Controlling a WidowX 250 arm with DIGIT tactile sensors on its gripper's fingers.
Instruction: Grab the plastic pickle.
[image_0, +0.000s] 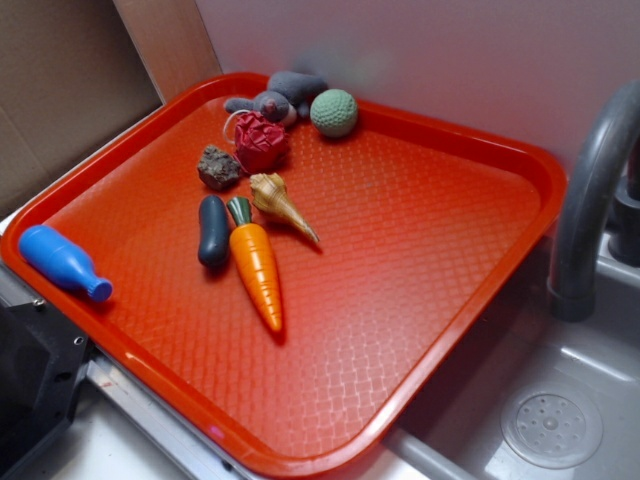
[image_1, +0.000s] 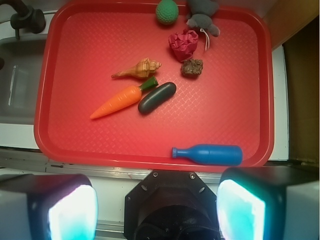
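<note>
The gripper (image_1: 157, 207) hangs nearest the wrist camera, its two fingers spread wide and holding nothing, short of the red tray (image_1: 260, 90). On the tray, the plastic pickle (image_1: 157, 98) lies just right of the orange carrot (image_1: 120, 101), well apart from the blue bottle (image_1: 210, 154).

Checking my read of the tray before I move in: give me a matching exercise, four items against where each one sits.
Items:
1. plastic pickle
2. blue bottle
3. green ball
4. seashell

Places:
A. by the tray's far rim, beside the grey plush toy
B. alongside the carrot's leafy end
C. along the tray's near rim, closest to the gripper
D. just beyond the carrot, toward the far rim

Pairs: 1-B, 2-C, 3-A, 4-D
</note>
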